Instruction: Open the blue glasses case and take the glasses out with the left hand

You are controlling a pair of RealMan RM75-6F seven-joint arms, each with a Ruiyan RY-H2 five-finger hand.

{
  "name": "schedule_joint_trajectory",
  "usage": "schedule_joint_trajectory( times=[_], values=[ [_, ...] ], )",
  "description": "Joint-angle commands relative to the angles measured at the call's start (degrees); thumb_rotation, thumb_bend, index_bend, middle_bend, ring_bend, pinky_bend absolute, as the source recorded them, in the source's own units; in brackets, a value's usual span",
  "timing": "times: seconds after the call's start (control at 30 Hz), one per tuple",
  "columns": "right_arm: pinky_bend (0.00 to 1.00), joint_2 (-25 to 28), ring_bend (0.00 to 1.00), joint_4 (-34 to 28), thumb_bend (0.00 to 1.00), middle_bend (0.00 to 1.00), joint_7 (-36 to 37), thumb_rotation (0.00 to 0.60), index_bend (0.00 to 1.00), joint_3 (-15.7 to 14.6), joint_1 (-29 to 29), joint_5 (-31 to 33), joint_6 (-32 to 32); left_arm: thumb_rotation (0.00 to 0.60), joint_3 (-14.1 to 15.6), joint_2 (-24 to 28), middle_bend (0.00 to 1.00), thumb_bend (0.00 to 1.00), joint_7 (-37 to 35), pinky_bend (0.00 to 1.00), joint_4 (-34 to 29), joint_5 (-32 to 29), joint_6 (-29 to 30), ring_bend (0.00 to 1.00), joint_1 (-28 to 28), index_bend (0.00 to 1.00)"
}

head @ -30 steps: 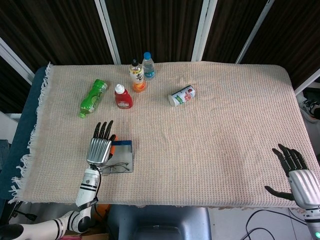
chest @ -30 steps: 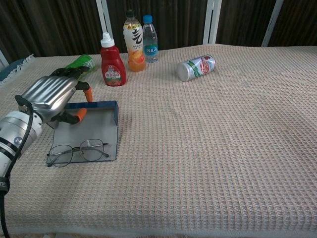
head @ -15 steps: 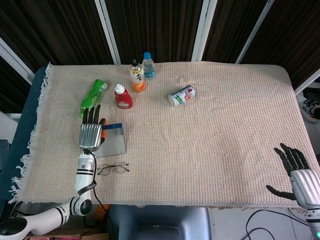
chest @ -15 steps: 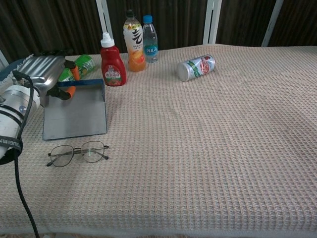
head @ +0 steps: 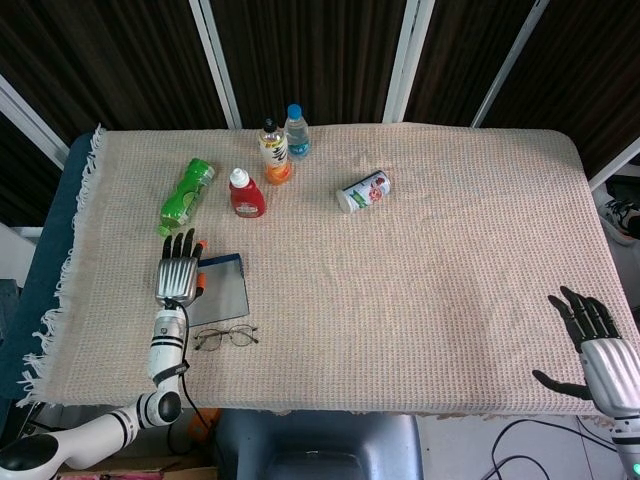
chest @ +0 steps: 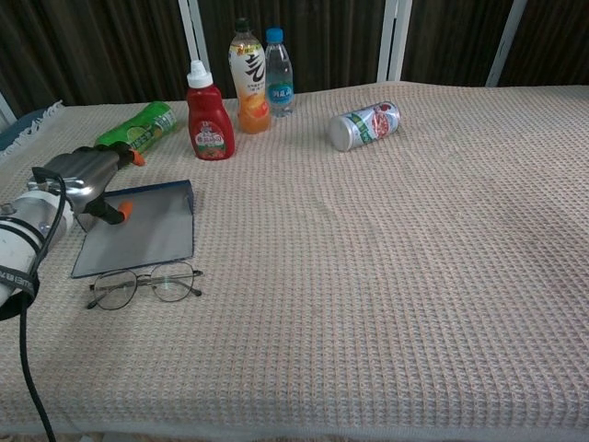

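Moved since a second ago: case (chest: 138, 238), from under the glasses (chest: 147, 284) to just behind them, lower and flatter than half a second back, near the table's (head: 420, 300) front-left corner. Held at its left edge by left hand (chest: 81, 180), thumb on the rim. Glasses out, bare on the cloth, ungrasped. Right hand (head: 592, 352) spread, idle off the front-right corner. Pickup outstanding.
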Motion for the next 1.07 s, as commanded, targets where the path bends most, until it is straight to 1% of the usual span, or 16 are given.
schedule_joint_trajectory(
  times=[0.03,0.1,0.23,0.27,0.3,0.33,0.4,0.43,0.47,0.53,0.57,0.63,0.7,0.77,0.87,1.07],
  values=[
    [0.0,-0.1,0.0,-0.04,0.18,0.0,-0.28,0.6,0.0,-0.1,0.04,-0.14,-0.11,0.6,0.83,4.03,0.0,0.42,1.82,0.0,-7.54,-1.62,-0.08,0.0,1.88,0.0],
    [0.0,-0.15,0.0,-0.07,0.18,0.0,-0.43,0.6,0.0,-0.13,0.01,-0.22,-0.08,0.6,2.06,7.57,0.0,0.42,-0.08,0.0,-13.81,0.8,2.13,0.0,3.83,0.0],
    [0.0,-0.35,0.0,-0.07,0.18,0.0,-0.95,0.6,0.0,-0.02,-0.01,0.18,-0.19,0.6,7.55,18.76,0.0,0.42,-6.26,0.0,-30.22,8.67,7.33,0.0,10.56,0.0],
    [0.0,-0.48,0.0,-0.09,0.18,0.0,-1.27,0.6,0.0,0.03,0.04,0.39,-0.38,0.6,9.95,22.89,0.0,0.42,-8.41,0.0,-34.95,11.2,8.56,0.0,12.92,0.0],
    [0.0,-0.61,0.0,-0.09,0.18,0.0,-1.64,0.6,0.0,0.04,0.09,0.51,-0.55,0.6,11.96,26.11,0.0,0.42,-9.94,0.0,-37.97,13.19,9.4,0.0,14.66,0.0],
    [0.0,-0.73,0.0,-0.14,0.18,0.0,-2.0,0.6,0.0,0.04,0.14,0.58,-0.7,0.6,13.77,28.94,0.0,0.42,-11.37,0.0,-40.18,15.09,9.98,0.0,16.03,0.0],
    [0.0,-1.08,0.0,-0.16,0.18,0.0,-2.97,0.6,0.0,-0.09,0.33,0.47,-1.19,0.6,19.16,35.45,0.0,0.42,-15.18,0.0,-43.55,20.09,12.97,0.0,20.48,0.0],
    [0.0,-1.25,0.0,-0.16,0.18,0.0,-3.44,0.6,0.0,-0.12,0.4,0.54,-1.41,0.6,20.99,37.0,0.0,0.42,-17.49,0.0,-43.41,22.89,15.45,0.0,22.46,0.0],
    [0.0,-1.55,0.0,-0.19,0.18,0.0,-4.12,0.6,0.0,-0.06,0.52,0.74,-1.72,0.6,22.86,37.63,0.0,0.42,-21.15,0.0,-41.67,26.59,19.14,0.0,24.92,0.0],
    [0.0,-2.01,0.0,-0.28,0.18,0.0,-5.09,0.6,0.0,-0.01,0.73,0.98,-2.2,0.6,24.7,36.71,0.0,0.42,-26.58,0.0,-37.27,30.91,24.48,0.0,28.14,0.0],
    [0.0,-2.31,0.0,-0.33,0.18,0.0,-5.72,0.6,0.0,0.01,0.86,1.06,-2.45,0.6,25.19,35.67,0.0,0.42,-28.38,0.0,-34.57,32.13,27.05,0.0,29.79,0.0],
    [0.0,-2.77,0.0,-0.32,0.18,0.0,-6.81,0.6,0.0,0.0,1.02,1.2,-2.85,0.6,25.99,35.68,0.0,0.42,-26.85,0.0,-32.46,33.92,28.4,0.0,30.69,0.0],
    [0.0,-3.08,0.0,-0.47,0.18,0.0,-7.5,0.6,0.0,-0.01,1.08,1.41,-3.12,0.6,25.25,34.69,0.0,0.42,-26.67,0.0,-31.65,35.33,31.16,0.0,31.6,0.0],
    [0.0,-3.34,0.0,-0.44,0.18,0.0,-8.27,0.6,0.0,-0.01,0.98,1.5,-2.97,0.6,25.28,33.77,0.0,0.42,-25.85,0.0,-30.38,36.68,32.01,0.0,32.0,0.0],
    [0.0,-3.35,0.0,-0.49,0.18,0.0,-8.35,0.6,0.0,-0.19,0.73,1.15,-2.49,0.6,25.97,34.11,0.0,0.41,-27.3,0.0,-30.6,37.05,29.95,0.0,31.66,0.0],
    [0.0,-2.78,0.0,-0.18,0.18,0.0,-7.42,0.6,0.0,-0.33,0.47,1.05,-2.09,0.6,25.1,34.24,0.0,0.42,-27.0,0.0,-31.14,36.51,28.15,0.0,31.26,0.0]
  ],
)
